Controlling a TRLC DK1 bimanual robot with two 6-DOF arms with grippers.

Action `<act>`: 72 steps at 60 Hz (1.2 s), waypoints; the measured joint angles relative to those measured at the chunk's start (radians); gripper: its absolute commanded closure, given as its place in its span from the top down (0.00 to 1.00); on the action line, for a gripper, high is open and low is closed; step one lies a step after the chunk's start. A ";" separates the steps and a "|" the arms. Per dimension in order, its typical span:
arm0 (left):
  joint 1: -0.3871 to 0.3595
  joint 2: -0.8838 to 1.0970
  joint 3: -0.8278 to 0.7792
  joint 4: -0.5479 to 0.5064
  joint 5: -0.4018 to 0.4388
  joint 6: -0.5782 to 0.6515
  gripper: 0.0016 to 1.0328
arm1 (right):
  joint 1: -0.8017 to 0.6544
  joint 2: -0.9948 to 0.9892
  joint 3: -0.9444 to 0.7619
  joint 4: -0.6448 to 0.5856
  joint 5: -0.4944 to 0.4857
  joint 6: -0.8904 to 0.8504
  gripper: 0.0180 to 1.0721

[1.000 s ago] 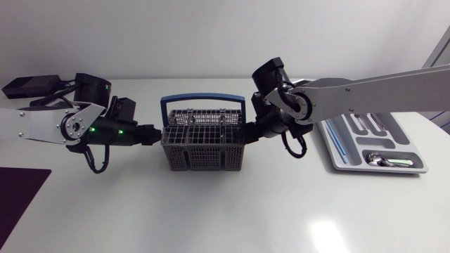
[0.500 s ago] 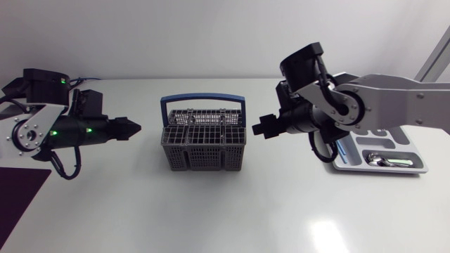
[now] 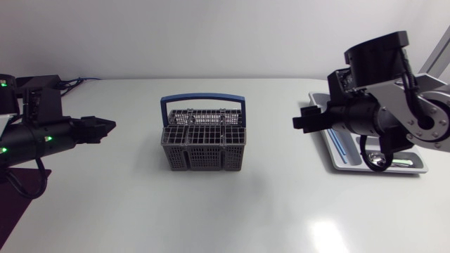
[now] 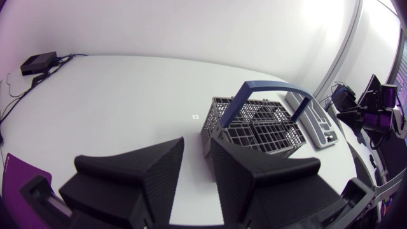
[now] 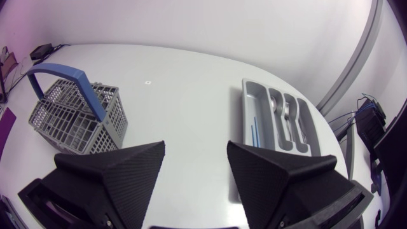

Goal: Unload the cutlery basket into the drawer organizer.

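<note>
At table [image 3: 232, 211] centre we list the cutlery basket [image 3: 204, 140], blue handle upright. Left hand [image 4: 197, 151]: empty, narrowly parted. Right hand [image 5: 196, 152]: empty, wide open. Drawer organizer [image 5: 247, 95]: right side, with spoons [image 5: 285, 111] seen plainly only from our right wrist.

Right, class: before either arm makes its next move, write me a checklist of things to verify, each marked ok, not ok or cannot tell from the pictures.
1. Grey mesh cutlery basket with a blue handle stands upright, handle raised: ok.
2. Left gripper open, nothing between its fingers: ok.
3. Right gripper open wide and empty: ok.
4. Both grippers apart from the basket, one on each side: ok.
5. Silver-grey drawer organizer tray flat on the table, metal cutlery lying in its compartments: ok.
6. Basket fully emptied: cannot tell; nothing sticks up, but the mesh hides its depths.
</note>
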 measured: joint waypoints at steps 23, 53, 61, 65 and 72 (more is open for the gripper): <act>0.031 -0.142 -0.037 -0.040 -0.012 0.000 0.33 | -0.166 -0.180 -0.106 0.042 -0.018 -0.100 0.70; 0.031 -0.404 -0.145 -0.063 -0.080 -0.031 0.36 | -0.293 -0.410 -0.262 0.076 -0.064 -0.186 0.70; 0.031 -0.493 -0.181 -0.058 -0.102 -0.030 0.36 | -0.303 -0.473 -0.309 0.090 -0.065 -0.200 0.70; 0.029 -0.528 -0.212 -0.044 -0.119 -0.030 0.36 | -0.312 -0.502 -0.328 0.100 -0.065 -0.209 0.70; 0.018 -0.585 -0.272 -0.023 -0.147 -0.029 0.36 | -0.327 -0.558 -0.372 0.117 -0.064 -0.226 0.77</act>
